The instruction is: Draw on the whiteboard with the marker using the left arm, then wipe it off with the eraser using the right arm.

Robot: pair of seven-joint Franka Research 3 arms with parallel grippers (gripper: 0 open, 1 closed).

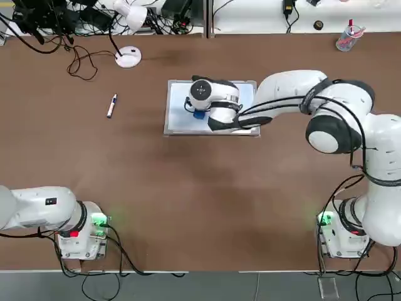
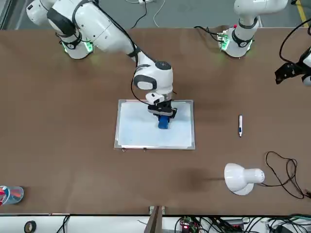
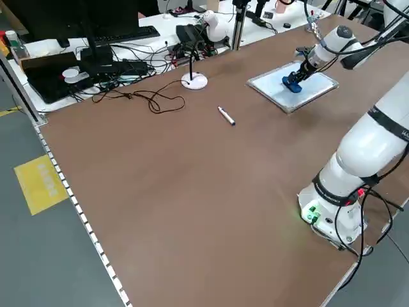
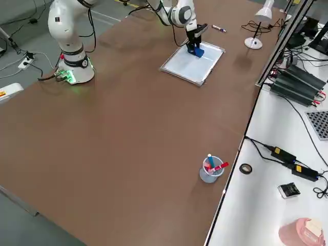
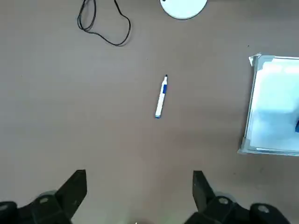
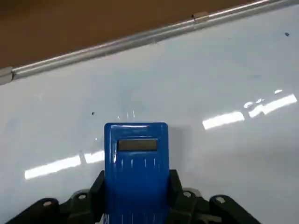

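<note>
Wiping looks to be in hand, probably near its end. Right gripper (image 6: 136, 179) at twelve o'clock of table centre, robot's view, closed on eraser (image 6: 136, 172) over whiteboard (image 1: 178, 113); contact: cannot tell. No drawn line seen, only specks; drawing presumably done. Marker (image 5: 161, 96) lies on table (image 1: 144, 188), ten o'clock; left gripper (image 5: 140, 182) empty, jaws wide, nine o'clock. Left: any last strokes, eraser release. Count: whiteboard 1, marker on table 1, eraser 1, grippers 2.
</note>
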